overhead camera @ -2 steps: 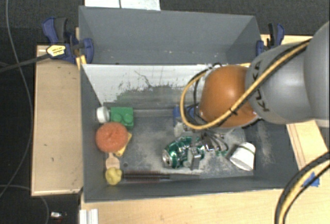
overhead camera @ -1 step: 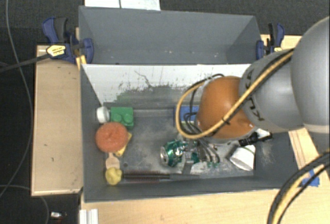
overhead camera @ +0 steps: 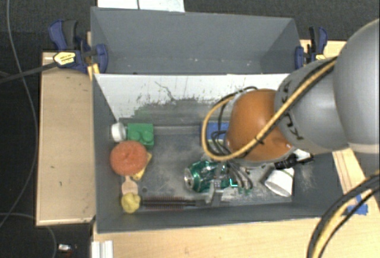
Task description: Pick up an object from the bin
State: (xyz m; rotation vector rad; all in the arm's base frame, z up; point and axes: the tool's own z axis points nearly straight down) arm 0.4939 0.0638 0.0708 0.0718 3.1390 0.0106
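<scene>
My gripper (overhead camera: 233, 182) hangs low in the front middle of the bin, under the arm's orange cover. Right against its left side lies a shiny green crumpled can or foil piece (overhead camera: 200, 175). Whether the gripper touches it or holds it is hidden by the gripper's own body. A white angular piece (overhead camera: 280, 182) lies just to the right of the gripper. Behind the cover, a bit of a blue thing (overhead camera: 220, 128) peeks out.
Along the bin's left side lie a green block (overhead camera: 141, 134), a white cap (overhead camera: 119, 131), a round orange ball (overhead camera: 128, 157) and a yellow lump (overhead camera: 130, 201). A dark thin stick (overhead camera: 169, 204) lies along the front wall. The arm covers the right side.
</scene>
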